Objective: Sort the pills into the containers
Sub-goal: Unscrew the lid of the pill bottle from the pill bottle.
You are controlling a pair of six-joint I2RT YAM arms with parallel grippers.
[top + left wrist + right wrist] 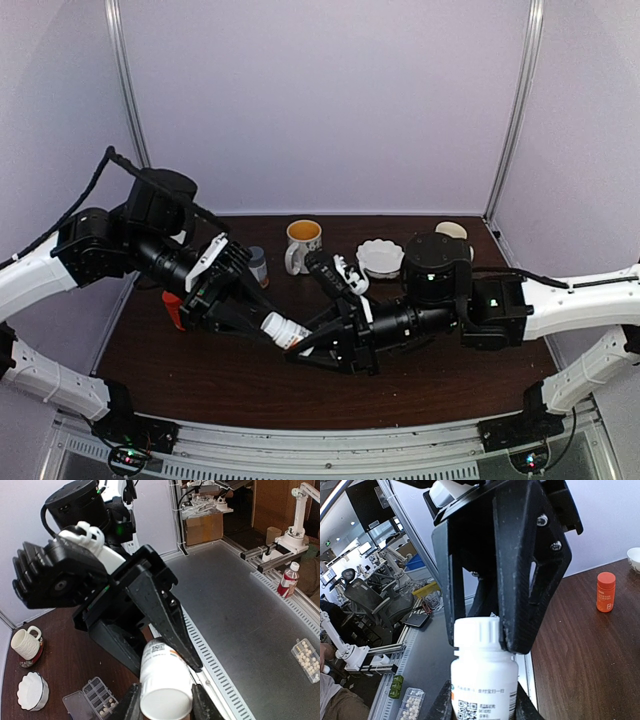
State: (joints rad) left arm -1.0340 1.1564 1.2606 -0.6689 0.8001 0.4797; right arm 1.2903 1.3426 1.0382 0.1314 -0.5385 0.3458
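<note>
Pills (104, 711): tiny, pale, round pellets, a few to a cell, in the small compartments (95, 694) of a flat clear box. The box lies on the dark table (60, 672), low and to the left of the left pincer (165, 707) in its wrist view, and is not touched by it. How many cells hold pellets cannot be told.

Both pincers meet on one white bottle (484, 675), held in the air between them. The left pincer is clamped on the ribbed white cap (479, 630), one finger on each side. The right pincer (480, 707) is clamped on the body below the cap.

Writing: the bottle label carries a QR code (470, 711) under a line of small dark print that is too fine to read. From the left wrist, the same label shows an orange mark and the same QR code. An orange bottle (606, 591) with an orange cap stands upright on the table, well to the right of the right pincer. Its pale label is illegible.

A second clear box (306, 660) of pale beads lies off the table, far right of the left pincer.
</note>
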